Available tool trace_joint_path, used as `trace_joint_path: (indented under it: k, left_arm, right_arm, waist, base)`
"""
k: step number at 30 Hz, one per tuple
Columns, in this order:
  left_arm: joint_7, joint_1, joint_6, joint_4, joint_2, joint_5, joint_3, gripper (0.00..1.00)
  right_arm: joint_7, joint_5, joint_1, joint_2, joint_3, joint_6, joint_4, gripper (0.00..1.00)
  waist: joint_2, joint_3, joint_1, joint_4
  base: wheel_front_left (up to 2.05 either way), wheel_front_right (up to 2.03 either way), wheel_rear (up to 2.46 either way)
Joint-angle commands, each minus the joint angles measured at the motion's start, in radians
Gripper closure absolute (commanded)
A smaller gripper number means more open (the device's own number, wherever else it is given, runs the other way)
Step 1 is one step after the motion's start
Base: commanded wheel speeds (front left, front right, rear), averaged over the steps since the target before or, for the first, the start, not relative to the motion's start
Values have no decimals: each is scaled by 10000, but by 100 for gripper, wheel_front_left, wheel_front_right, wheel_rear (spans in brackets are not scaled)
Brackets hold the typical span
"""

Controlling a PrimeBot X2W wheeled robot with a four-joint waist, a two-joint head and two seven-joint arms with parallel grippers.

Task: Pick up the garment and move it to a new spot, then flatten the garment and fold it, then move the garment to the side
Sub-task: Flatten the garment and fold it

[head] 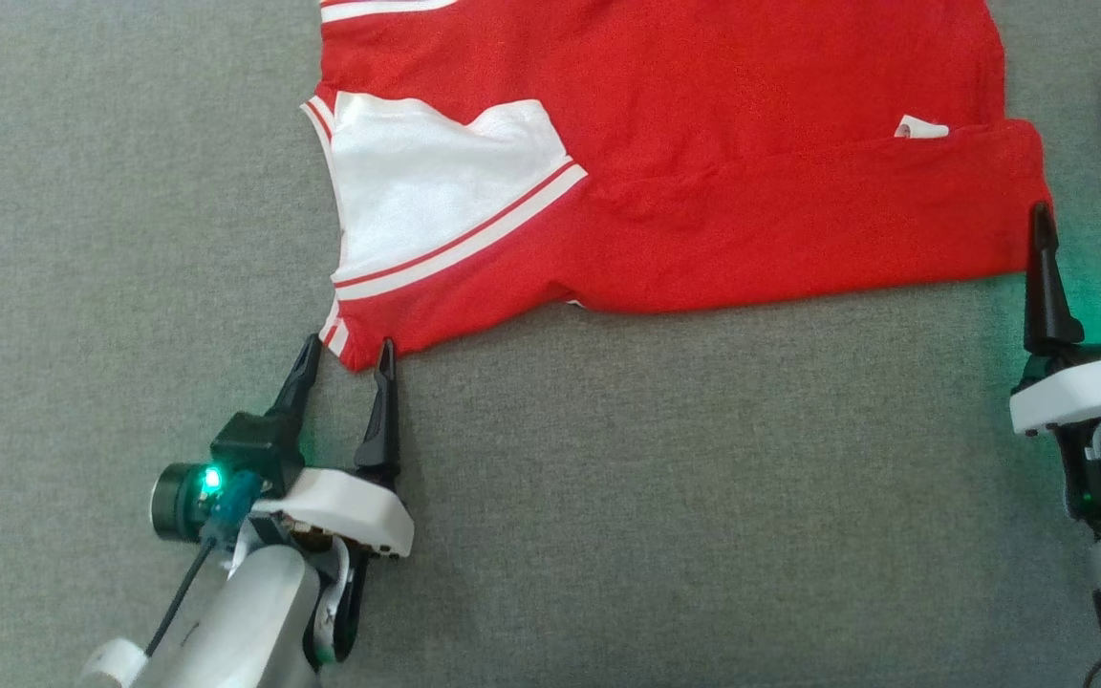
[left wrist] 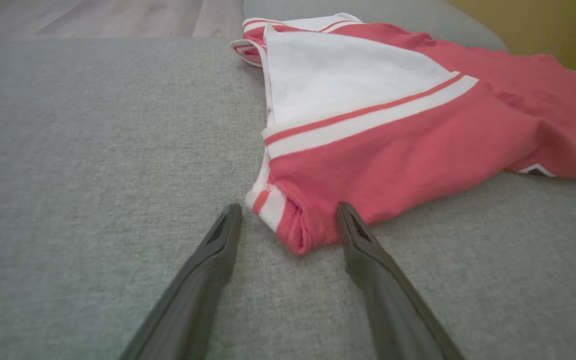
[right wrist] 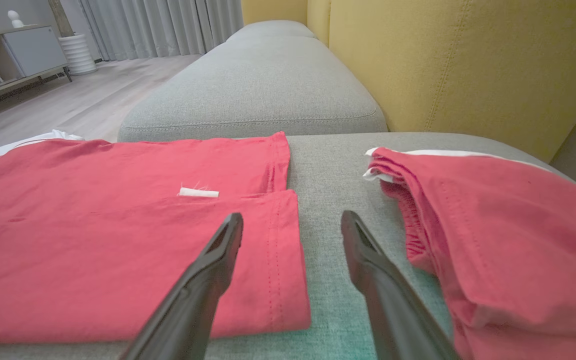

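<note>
The garment [head: 703,143] is a red shirt with a white panel and white stripes, lying spread on the grey cushion [head: 608,497] with one long side folded over. My left gripper [head: 348,352] stands open, its fingertips on either side of the striped sleeve corner [left wrist: 288,220]. My right gripper [head: 1086,220] is open at the garment's hem corner [right wrist: 278,260], one finger over the red cloth, the other over bare cushion. Nothing is gripped.
A second red piece with white trim [right wrist: 493,235] lies just right of my right gripper. A yellow backrest [right wrist: 468,60] rises behind the cushion. Another grey cushion [right wrist: 258,85] and wooden floor [right wrist: 68,105] lie beyond.
</note>
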Motion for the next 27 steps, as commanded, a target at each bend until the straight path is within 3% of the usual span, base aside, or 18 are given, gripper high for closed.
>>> trace_joint_path:
  k: [1, 4, 5, 6, 7, 25, 26, 27]
  left_arm:
    - [271, 69, -24, -139, 165, -48, 156, 0]
    - [642, 64, 29, -126, 189, -49, 49, 0]
    - [663, 49, 30, -152, 193, -48, 33, 21]
    - [644, 29, 10, -178, 210, -24, 0, 66]
    - [611, 14, -15, -200, 225, -5, -29, 100]
    - [-6, -45, 74, -699, 849, 71, 233, 100]
    - [-28, -28, 68, -707, 856, 45, 242, 100]
    - [-43, -14, 64, -703, 864, 21, 251, 100]
  right_arm:
    - [-137, 14, 96, -81, 165, -9, -237, 0]
    - [-137, 37, 95, -106, 162, -9, -190, 0]
    - [-137, 49, 98, -104, 177, -9, -162, 0]
    - [-137, 68, 100, -95, 211, -9, -124, 0]
    - [-137, 88, 103, -75, 254, -9, -67, 0]
    - [622, 1396, -268, -112, 811, -9, 1775, 0]
    - [629, 1530, -291, -129, 888, -9, 1807, 12]
    - [648, 1666, -308, -154, 1000, -9, 1826, 77]
  waist:
    - [0, 11, 0, 5]
    - [0, 12, 0, 41]
    - [0, 9, 0, 57]
    - [0, -1, 0, 74]
    - [0, -16, 0, 92]
    - [0, -459, 0, 502]
    - [0, -479, 0, 501]
    - [0, -499, 0, 500]
  base:
    - [0, 0, 0]
    - [0, 0, 0]
    - [0, 0, 0]
    - [0, 0, 0]
    - [0, 0, 0]
    - [0, 0, 0]
    - [0, 0, 0]
    - [0, 0, 0]
